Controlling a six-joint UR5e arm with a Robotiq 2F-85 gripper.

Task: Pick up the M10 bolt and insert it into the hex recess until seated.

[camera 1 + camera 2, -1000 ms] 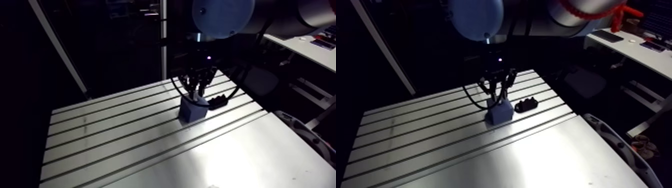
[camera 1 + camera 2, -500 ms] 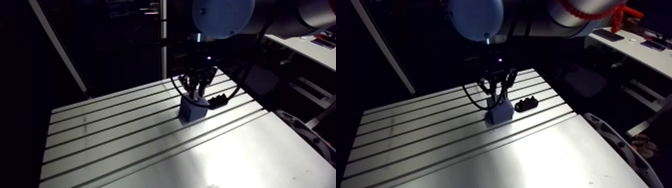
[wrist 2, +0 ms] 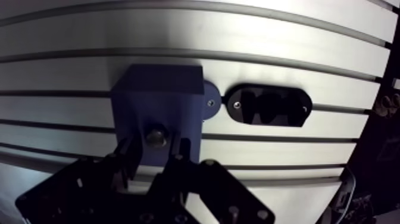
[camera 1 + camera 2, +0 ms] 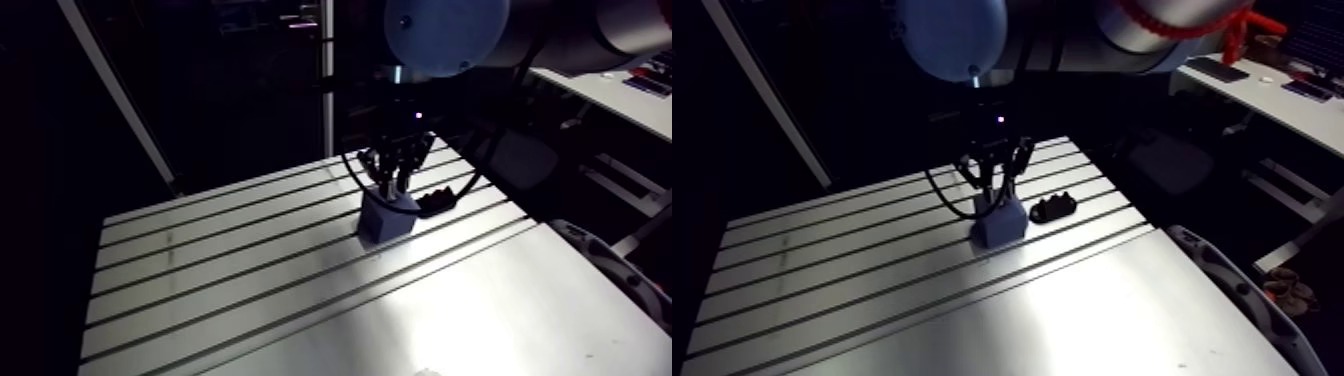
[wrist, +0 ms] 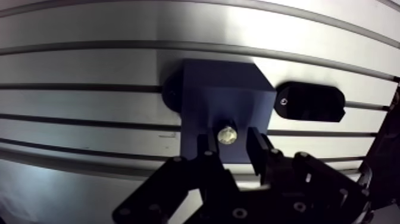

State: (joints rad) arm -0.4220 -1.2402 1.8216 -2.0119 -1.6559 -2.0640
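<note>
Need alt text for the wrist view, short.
The gripper sits right over a dark blue block, with the shiny round end of a bolt at its tip. A black oval holder lies beside the block on the slotted aluminium table.

blue block [image 5: 223, 101], black fixture [image 5: 311, 102] just beside

Silvery bolt [image 5: 227, 135] upright; sunk into top of dark-blue block [image 5: 223, 98]

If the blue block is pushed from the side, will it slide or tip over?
Probably neither. The blue block has a round screwed ear lying at a slot of the table, so it seems bolted down. It also looks broad and flat-based, hence hard to tip. Its matte body suggests stiff, light plastic, though that is a guess.
</note>
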